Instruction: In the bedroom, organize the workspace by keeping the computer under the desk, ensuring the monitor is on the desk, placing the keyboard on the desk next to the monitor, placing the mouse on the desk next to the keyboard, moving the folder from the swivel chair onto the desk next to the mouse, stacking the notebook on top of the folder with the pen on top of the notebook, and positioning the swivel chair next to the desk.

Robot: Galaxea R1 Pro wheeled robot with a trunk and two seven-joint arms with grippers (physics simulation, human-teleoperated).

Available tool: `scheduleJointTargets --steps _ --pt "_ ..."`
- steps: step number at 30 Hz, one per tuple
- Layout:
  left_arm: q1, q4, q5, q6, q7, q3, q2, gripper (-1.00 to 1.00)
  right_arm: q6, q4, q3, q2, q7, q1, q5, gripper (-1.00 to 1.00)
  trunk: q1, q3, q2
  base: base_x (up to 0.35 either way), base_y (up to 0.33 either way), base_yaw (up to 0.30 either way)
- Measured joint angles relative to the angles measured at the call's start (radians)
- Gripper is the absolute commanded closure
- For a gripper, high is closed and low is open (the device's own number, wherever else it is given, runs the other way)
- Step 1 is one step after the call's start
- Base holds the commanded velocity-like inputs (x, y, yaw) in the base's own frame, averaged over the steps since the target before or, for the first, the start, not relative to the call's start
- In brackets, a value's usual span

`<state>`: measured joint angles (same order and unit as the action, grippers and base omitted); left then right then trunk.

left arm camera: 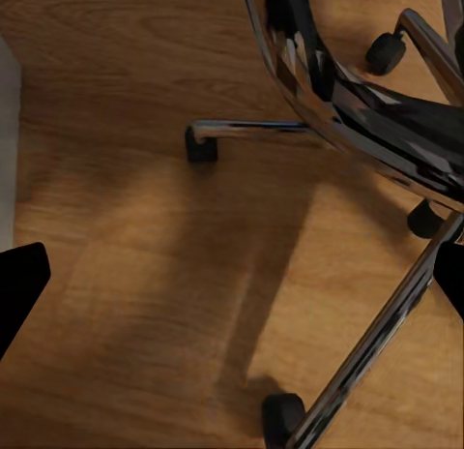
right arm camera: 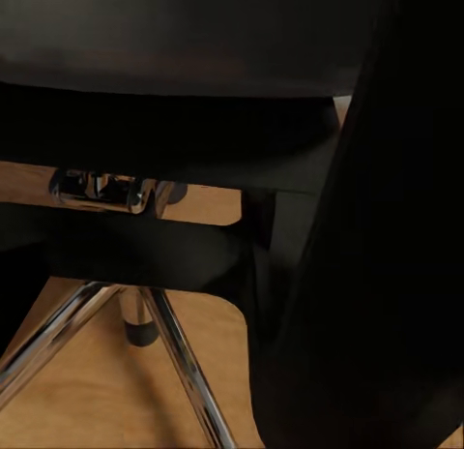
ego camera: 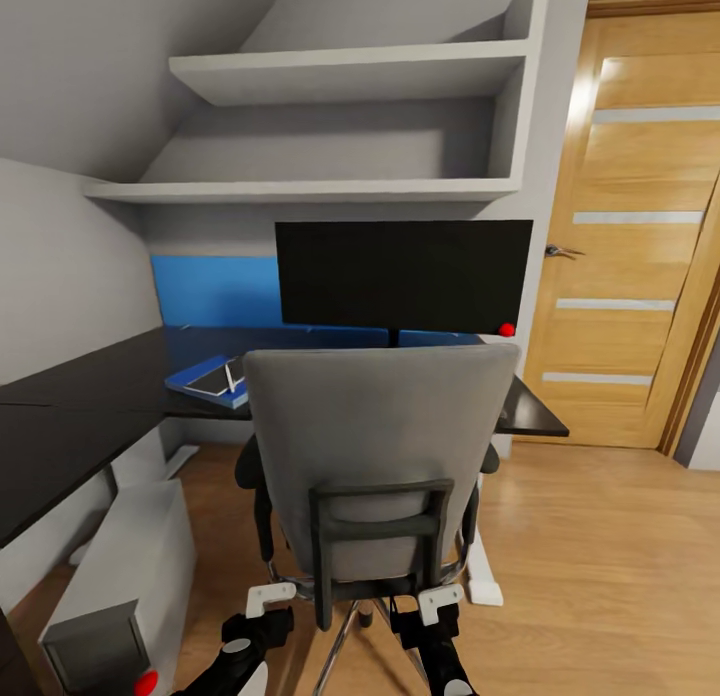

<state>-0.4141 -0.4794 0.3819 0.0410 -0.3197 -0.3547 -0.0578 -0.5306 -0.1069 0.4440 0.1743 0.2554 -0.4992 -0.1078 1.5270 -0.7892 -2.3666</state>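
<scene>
The monitor (ego camera: 403,276) stands on the desk (ego camera: 80,416) near its back edge, and the computer (ego camera: 115,586) sits on the floor under it. The blue folder (ego camera: 205,379) lies on the desktop left of the monitor, with the notebook (ego camera: 213,381) and white pen (ego camera: 229,377) stacked on it. The swivel chair (ego camera: 375,466) is pulled up at the desk's front edge. Keyboard and mouse are hidden behind the chair back, so I cannot confirm them. Left gripper (ego camera: 262,604) and right gripper (ego camera: 438,606) hover low behind the chair; I cannot tell their jaw width.
</scene>
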Motion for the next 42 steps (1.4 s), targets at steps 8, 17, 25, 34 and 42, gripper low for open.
scheduleJointTargets --steps 8,17,25,34,42 --pt "0.0 0.0 0.0 0.001 0.003 0.0 0.001 -1.0 0.0 0.0 0.003 0.0 0.0 0.0 0.001 -1.0 0.001 0.0 0.0 0.004 -0.027 0.0" --pt "0.0 0.0 0.0 0.001 0.004 0.0 0.001 -1.0 0.0 0.0 0.003 0.0 0.0 0.0 0.002 -1.0 0.001 0.0 0.0 -0.315 -0.088 0.0" --pt "0.0 0.0 0.0 0.001 0.003 0.0 0.001 -1.0 0.0 0.0 0.003 0.0 0.001 0.0 0.002 -1.0 0.001 0.0 0.0 -0.333 -0.071 0.0" --pt "0.0 0.0 -0.001 0.001 0.002 -0.001 0.001 -1.0 0.0 0.0 0.003 0.0 0.0 0.0 0.002 -1.0 -0.033 0.028 0.063 -0.336 -0.011 0.0" --pt "0.0 -0.001 0.002 0.002 0.001 0.002 0.003 -1.0 0.0 -0.002 0.003 0.0 0.0 0.0 0.002 -1.0 -0.064 0.053 0.119 -0.266 -0.001 0.0"
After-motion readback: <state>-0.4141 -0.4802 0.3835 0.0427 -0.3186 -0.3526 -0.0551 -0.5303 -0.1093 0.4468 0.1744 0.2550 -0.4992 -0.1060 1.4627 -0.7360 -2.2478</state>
